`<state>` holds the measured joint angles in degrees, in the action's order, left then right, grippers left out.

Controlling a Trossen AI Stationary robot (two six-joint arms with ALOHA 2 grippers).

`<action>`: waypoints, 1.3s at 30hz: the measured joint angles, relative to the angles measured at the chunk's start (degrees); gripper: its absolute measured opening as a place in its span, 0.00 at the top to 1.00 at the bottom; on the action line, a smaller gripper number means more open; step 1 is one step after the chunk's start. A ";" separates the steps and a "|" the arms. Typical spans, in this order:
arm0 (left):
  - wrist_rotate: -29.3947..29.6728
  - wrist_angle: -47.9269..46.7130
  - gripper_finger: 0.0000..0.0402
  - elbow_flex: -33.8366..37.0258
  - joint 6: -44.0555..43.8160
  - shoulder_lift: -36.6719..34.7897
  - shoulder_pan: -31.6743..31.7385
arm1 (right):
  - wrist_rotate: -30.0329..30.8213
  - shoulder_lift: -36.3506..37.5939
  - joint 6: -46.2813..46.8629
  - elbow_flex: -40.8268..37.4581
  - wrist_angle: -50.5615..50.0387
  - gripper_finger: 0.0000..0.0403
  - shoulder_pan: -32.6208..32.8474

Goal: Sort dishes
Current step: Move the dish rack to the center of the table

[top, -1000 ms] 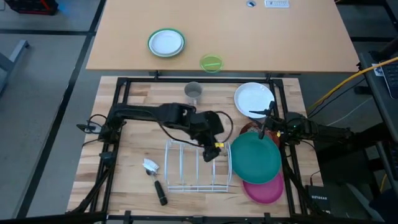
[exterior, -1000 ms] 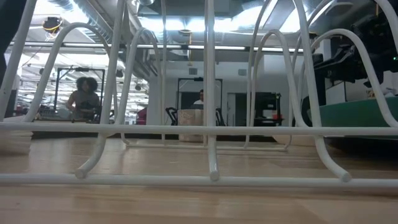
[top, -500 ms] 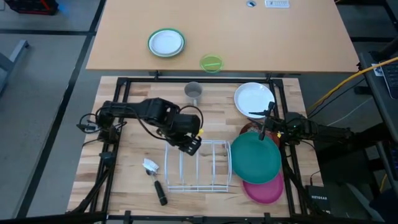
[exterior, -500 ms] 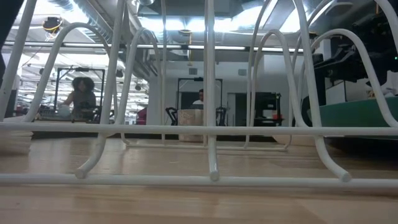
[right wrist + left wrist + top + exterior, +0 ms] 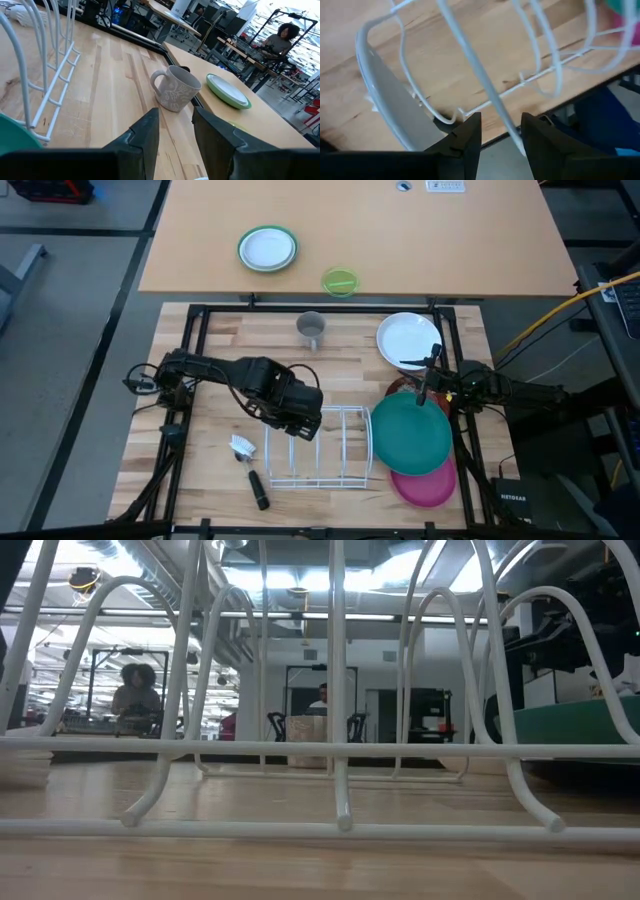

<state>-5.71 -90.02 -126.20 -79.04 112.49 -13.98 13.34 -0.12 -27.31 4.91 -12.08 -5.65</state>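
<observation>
- Nearest the front edge of the worktop, the magenta pink plate lay under the large teal-green plate, just right of the white wire dish rack.
- The left gripper hovered over the rack's rear left corner, fingers apart and empty.
- The right gripper hung above the dark red plate, fingers parted.
- Farthest back sat the plain white plate and a grey mug.

One camera looks straight down on the table; another sits at tabletop level, close in front of the white dish rack, which both share.
</observation>
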 joint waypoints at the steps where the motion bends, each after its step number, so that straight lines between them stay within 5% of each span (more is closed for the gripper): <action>1: 0.00 0.20 0.68 0.59 -0.24 0.01 -0.04 | 0.00 -0.02 0.00 0.00 0.00 0.69 0.00; 9: 4.47 0.22 0.70 4.63 -0.22 -0.01 -0.02 | 0.02 -0.02 0.00 -0.02 -0.04 0.69 0.00; 19: 12.84 -0.02 0.99 4.93 -4.69 -0.01 0.48 | 0.02 0.00 0.00 -0.04 -0.07 0.69 0.00; 39: 22.46 0.00 1.00 5.00 4.71 0.04 9.88 | -0.33 -0.02 0.00 -0.04 -0.05 0.69 0.00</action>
<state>16.75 -90.02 -121.21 -74.33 112.53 -4.10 13.01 -0.14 -27.31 4.86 -12.13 -5.65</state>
